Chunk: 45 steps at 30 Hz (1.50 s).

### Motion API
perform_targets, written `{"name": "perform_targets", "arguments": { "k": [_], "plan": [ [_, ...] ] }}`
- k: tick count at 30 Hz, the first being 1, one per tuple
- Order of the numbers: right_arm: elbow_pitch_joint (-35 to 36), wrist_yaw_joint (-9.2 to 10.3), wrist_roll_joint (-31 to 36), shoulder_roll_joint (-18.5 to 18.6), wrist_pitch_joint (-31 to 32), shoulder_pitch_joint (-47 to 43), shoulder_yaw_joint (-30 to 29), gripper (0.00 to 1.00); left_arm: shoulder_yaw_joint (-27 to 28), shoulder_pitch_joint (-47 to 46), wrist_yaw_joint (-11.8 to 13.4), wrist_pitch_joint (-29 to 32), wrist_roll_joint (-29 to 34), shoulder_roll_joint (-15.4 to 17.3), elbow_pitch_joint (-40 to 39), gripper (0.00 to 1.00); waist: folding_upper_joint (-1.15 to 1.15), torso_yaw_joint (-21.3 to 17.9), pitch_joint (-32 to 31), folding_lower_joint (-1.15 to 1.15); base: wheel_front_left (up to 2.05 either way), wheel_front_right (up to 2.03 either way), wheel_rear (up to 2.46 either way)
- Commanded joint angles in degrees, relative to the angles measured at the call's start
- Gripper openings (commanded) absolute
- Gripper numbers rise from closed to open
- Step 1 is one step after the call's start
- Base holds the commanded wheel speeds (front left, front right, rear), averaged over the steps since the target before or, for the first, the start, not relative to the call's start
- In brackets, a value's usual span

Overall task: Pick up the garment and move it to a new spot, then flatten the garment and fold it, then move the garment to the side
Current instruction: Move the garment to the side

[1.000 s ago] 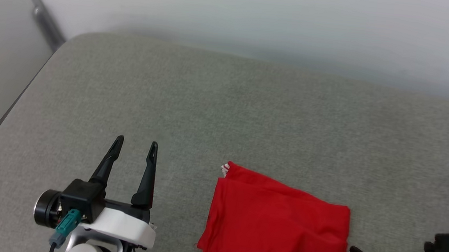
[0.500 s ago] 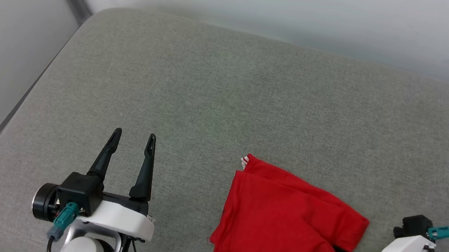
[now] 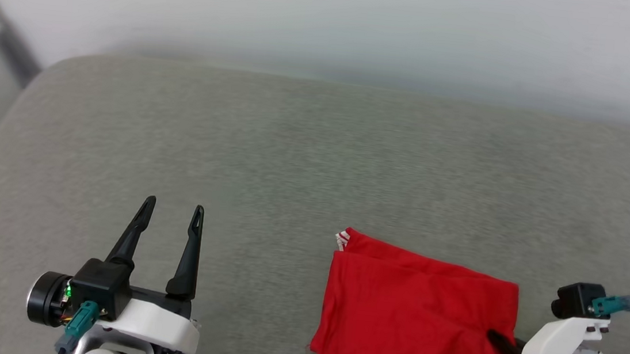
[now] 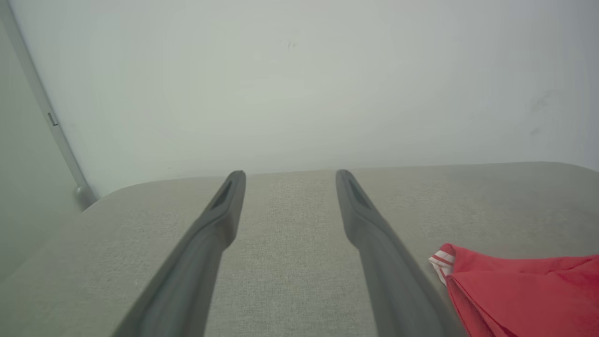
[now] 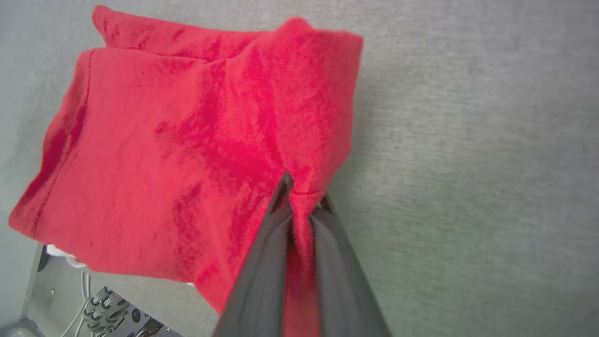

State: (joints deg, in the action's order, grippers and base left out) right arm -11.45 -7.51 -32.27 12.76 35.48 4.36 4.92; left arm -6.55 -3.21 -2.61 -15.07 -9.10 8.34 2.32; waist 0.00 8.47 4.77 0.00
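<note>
Head view: right hand [image 3: 498, 340] pinches garment [image 3: 411, 313] on grey cushion [image 3: 292, 169] beside wall [image 3: 330, 16].

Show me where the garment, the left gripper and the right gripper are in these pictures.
garment [image 3: 417, 320], head view, middle of the folded red top layer.
left gripper [image 3: 173, 205], head view, gap between its open fingertips.
right gripper [image 5: 304, 188], right wrist view, between fingertips pinching red cloth.

Head view: high over the near edge of the cushion [image 3: 294, 157], facing forward and down toward the wall [image 3: 330, 16]. Left wrist view: low, looking along the left hand [image 4: 290, 173] across the cushion to that wall. Right wrist view: close, straight down on the garment [image 5: 187, 140]. All three catch the garment's red cloth.
</note>
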Motion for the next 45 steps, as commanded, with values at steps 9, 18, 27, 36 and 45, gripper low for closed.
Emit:
{"name": "perform_targets", "arguments": {
  "k": [9,18,27,36,45],
  "plan": [
    [-6.5,0.05,5.0,2.3,-2.5,9.5,-1.0,0.00,-0.5,-1.0,-0.3,-0.1,0.9,0.6,-2.5,1.00,0.00,-20.0,3.4,0.00,0.00,0.00,0.00],
    [-15.7,0.05,11.7,6.6,-8.0,23.8,-3.9,0.00,-2.1,-7.0,-1.9,1.1,1.9,2.9,-7.0,1.00,0.00,-26.7,14.3,0.00,0.00,0.00,0.00],
    [-24.4,0.05,22.5,11.8,-14.3,35.4,-14.4,0.00,-4.5,-14.5,-3.4,3.2,2.6,5.8,-10.4,1.00,0.00,-24.9,23.5,0.00,0.00,0.00,0.00],
    [-28.6,0.05,34.7,9.3,-22.1,39.5,-25.5,0.11,-6.3,-17.9,-3.8,2.8,2.0,6.0,-11.0,1.00,0.00,-22.0,25.4,0.00,0.00,0.00,0.00],
    [-29.2,0.05,44.8,6.5,-31.1,37.0,-35.2,1.00,-6.7,-15.3,-2.5,1.6,1.1,4.8,-8.3,1.00,0.00,-19.8,20.8,0.00,0.00,0.00,0.00]
  ]
}}
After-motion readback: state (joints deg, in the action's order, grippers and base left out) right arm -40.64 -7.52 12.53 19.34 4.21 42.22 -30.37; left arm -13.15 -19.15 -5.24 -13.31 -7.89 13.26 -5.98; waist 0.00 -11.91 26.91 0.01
